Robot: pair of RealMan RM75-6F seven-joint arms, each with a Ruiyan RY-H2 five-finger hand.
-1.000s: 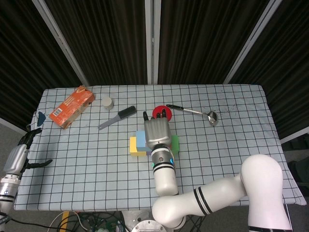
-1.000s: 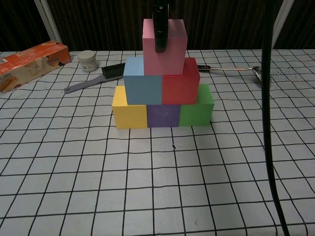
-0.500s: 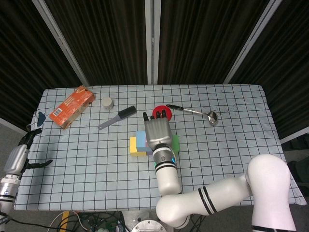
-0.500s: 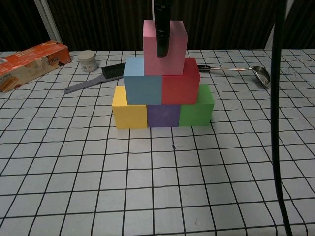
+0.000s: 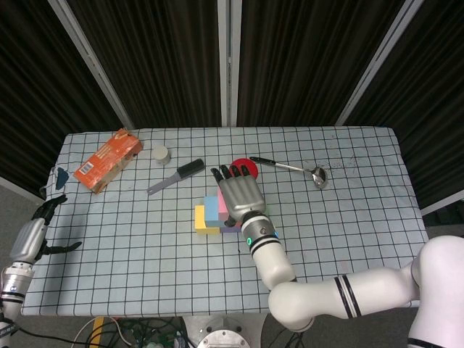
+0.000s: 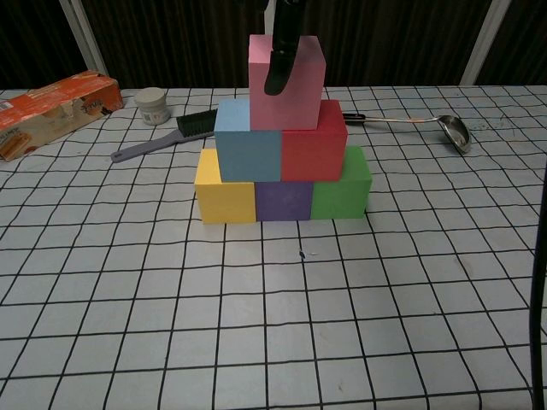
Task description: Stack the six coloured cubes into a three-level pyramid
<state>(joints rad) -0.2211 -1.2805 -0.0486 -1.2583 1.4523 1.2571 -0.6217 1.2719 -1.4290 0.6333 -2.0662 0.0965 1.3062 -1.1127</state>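
Now all 6 cubes stand as a 3-level pyramid near the middle of the table [image 6: 102, 307], the pink cube [image 6: 295, 94] on top. The right hand [image 5: 237, 190] hovers over it, one finger [image 6: 280, 60] at its front face; whether it grips, I cannot tell. A sideways pull-away could drag that top cube off. The left hand [image 5: 40, 217] hangs open off the table's left edge.

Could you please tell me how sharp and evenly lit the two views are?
Head view: sharp and evenly lit, though the robot hand hides most of the pyramid. Chest view: crisp foam cubes with faint shadows, while a dark finger crosses the pink top cube.
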